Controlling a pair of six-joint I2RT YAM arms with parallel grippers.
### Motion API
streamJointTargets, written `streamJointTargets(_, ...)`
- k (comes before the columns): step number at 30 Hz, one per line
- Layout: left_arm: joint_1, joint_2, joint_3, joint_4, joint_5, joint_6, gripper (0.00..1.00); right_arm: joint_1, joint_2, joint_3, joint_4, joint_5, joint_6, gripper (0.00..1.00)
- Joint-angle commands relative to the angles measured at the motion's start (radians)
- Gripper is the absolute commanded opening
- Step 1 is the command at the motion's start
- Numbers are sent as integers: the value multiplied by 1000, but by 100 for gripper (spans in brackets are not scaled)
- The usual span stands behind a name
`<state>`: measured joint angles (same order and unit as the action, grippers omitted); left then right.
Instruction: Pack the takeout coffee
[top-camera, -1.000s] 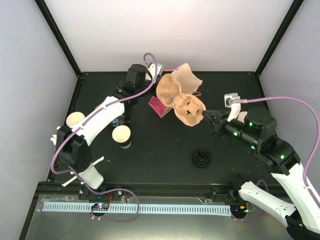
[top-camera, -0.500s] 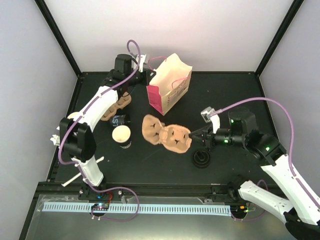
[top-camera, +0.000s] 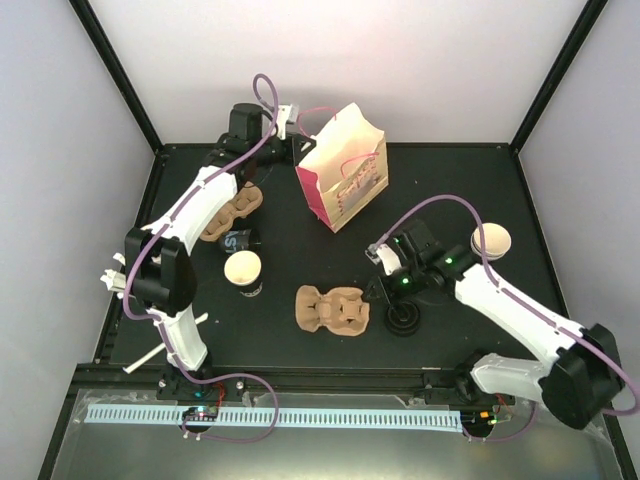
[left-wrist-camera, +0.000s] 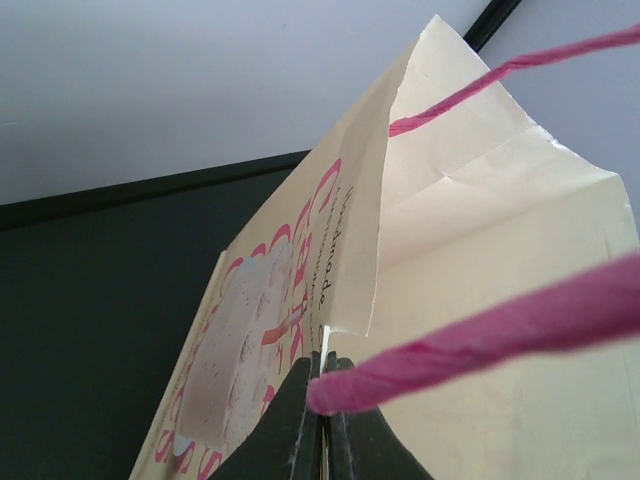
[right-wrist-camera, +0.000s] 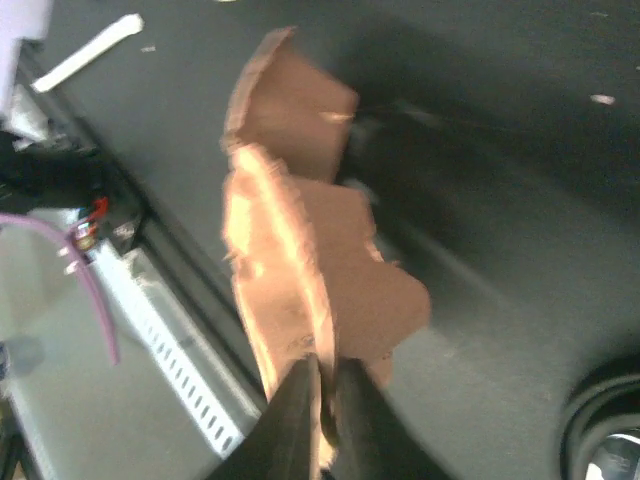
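Observation:
Two takeout coffee cups with cream tops show in the top view, one at the left middle and one at the right. A brown pulp tray lies at the front middle. My right gripper is shut on its right edge; in the right wrist view the jaws pinch the tray's rim. A cream and pink paper bag stands open at the back. My left gripper is shut on the bag's top edge, with its jaws behind a pink handle.
A second brown tray lies partly under the left arm, with a dark cup-like thing beside it. A black round lid sits just right of the held tray. Black frame posts and white walls bound the table.
My right gripper has carried the tray from beside the bag at the back down to the front middle. The bag has gone from slumped to upright, held at the back by the left gripper.

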<state>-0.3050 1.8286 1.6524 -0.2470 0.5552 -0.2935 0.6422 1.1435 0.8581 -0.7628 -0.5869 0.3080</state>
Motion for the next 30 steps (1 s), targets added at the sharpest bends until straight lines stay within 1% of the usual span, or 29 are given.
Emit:
streamJointTargets(1,-3,-47,12,15,38,-8,2,-22,97,59,-11,198,-25,29)
streamJointTargets(2,-3,-49,7,16,38,-8,2,-22,122,75,-24,268,-16,34)
streamJointTargets(4,-3,-52,-3,20,39,-10,1,-22,140,103,-35,405,-1,50)
streamJointTargets(5,-3,-55,-6,20,40,-10,2,-22,141,116,-43,452,3,54)
streamJointTargets(7,-3,-56,-7,19,41,-7,2,-11,122,135,-51,517,4,57)
streamJointTargets(9,-3,-60,-6,14,40,-2,2,20,94,151,-60,567,21,58)
streamJointTargets(11,-3,-66,-6,14,37,0,2,59,73,161,-65,581,55,59)
streamJointTargets(14,-3,-74,-9,14,34,-1,1,142,54,142,-40,613,155,65)
streamJointTargets(17,-3,-84,-17,14,37,-2,2,214,60,97,31,635,262,70)
streamJointTargets(20,-3,-97,-35,27,41,-1,2,274,132,95,61,653,338,72)
streamJointTargets(22,-5,-104,-48,38,41,-1,2,305,195,106,71,693,375,74)
streamJointTargets(26,-9,-113,-53,36,33,5,2,341,279,109,127,706,437,75)
streamJointTargets(30,-18,-124,-54,30,9,21,1,371,349,113,153,733,507,73)
